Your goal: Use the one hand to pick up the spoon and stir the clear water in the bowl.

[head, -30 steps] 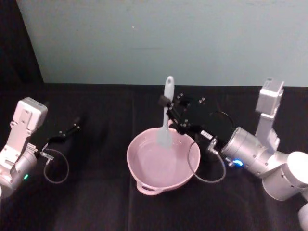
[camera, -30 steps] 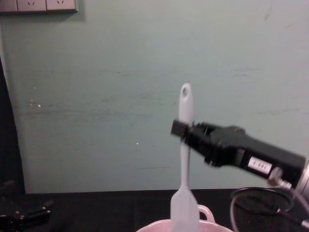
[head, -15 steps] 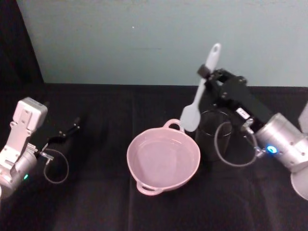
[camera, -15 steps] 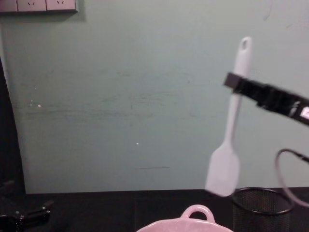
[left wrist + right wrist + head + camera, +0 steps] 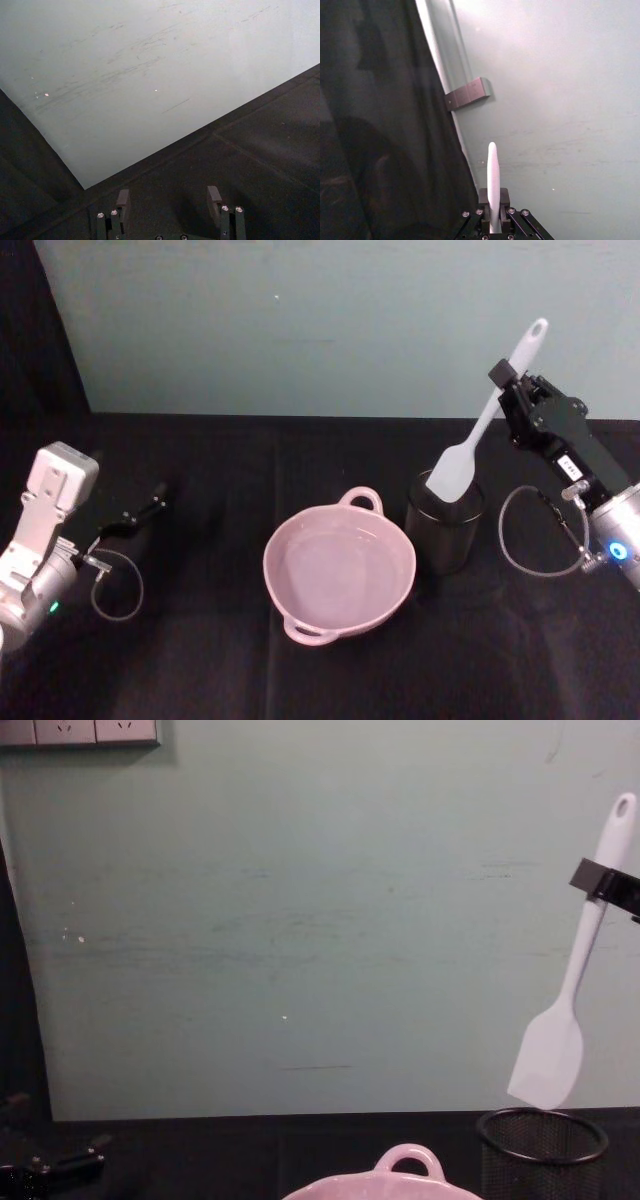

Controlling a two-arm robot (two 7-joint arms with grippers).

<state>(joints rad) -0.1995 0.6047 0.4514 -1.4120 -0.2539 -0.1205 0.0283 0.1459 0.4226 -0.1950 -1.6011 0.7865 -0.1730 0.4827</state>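
Black cloth on the table (image 5: 300, 680), reaching back to a pale green wall (image 5: 300, 320). White sockets (image 5: 80, 730) high on that wall in the chest view.

Near the middle of the cloth, the pink bowl (image 5: 290, 605), upright, with clear water inside and one loop handle at the far rim, one at the near rim. Just to its right, close but seemingly apart, a black wire-mesh cup (image 5: 440, 540), also upright.

Above the mesh cup, the white spoon (image 5: 480, 435), tilted, broad head down and just over the cup mouth, hole end up. Not in the bowl, not touching the water. Clamped at the upper handle by the right gripper (image 5: 505, 380), narrow fingers closed on it, raised on the right side.

On the left, low over the cloth, the left gripper (image 5: 170, 200), parked, fingers spread wide, holding nothing.
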